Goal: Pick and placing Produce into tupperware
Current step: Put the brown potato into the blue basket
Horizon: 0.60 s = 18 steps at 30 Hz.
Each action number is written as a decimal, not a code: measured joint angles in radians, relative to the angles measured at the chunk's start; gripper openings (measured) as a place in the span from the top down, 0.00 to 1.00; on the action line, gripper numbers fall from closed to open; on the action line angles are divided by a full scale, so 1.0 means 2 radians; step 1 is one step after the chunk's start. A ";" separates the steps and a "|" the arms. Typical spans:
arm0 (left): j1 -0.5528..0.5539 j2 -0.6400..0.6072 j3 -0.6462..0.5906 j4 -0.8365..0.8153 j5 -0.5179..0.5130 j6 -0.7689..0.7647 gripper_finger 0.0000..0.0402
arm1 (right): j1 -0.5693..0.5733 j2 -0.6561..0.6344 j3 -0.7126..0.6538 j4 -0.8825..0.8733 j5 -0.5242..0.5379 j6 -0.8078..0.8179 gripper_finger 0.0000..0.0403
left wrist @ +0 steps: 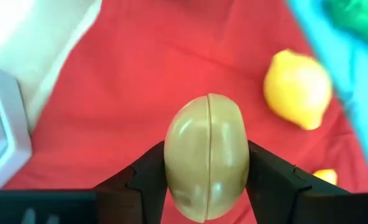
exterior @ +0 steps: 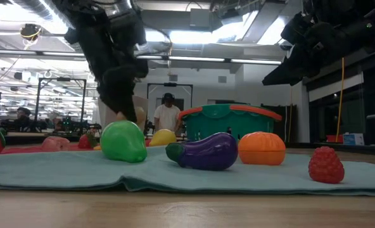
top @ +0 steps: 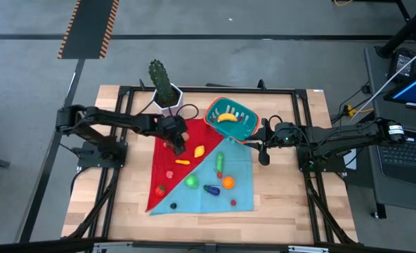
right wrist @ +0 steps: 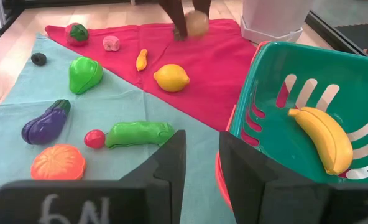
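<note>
On the wooden counter [top: 278, 204], a red-and-teal cloth [top: 167, 169] carries scattered produce [top: 228, 182]. The left pincer [left wrist: 207, 180] clamps a tan potato [left wrist: 207, 165]; the right pincer [right wrist: 201, 163] hangs empty, slightly parted, beside the tupperware [top: 248, 128]. A person [exterior: 168, 116] stands in the room behind.

Around my light wooden slatted table [top: 278, 218] lies grey concrete floor [top: 215, 63] bearing an orange-and-black striped hazard mat [top: 88, 28]. Beside me, a laptop with blue screen [top: 413, 95]. Beyond, long ceiling strip lights [exterior: 194, 60] and a standing person [exterior: 167, 117].
</note>
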 joint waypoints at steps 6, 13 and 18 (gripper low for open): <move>-0.010 -0.059 -0.018 -0.002 -0.014 0.009 0.60 | 0.000 0.000 0.000 0.000 0.000 0.000 0.76; -0.040 -0.153 -0.084 0.082 -0.026 0.008 0.58 | 0.000 0.000 0.000 0.000 0.000 0.028 0.76; -0.056 -0.219 -0.146 0.160 -0.027 0.008 0.59 | 0.000 0.012 0.001 0.003 0.000 0.036 0.76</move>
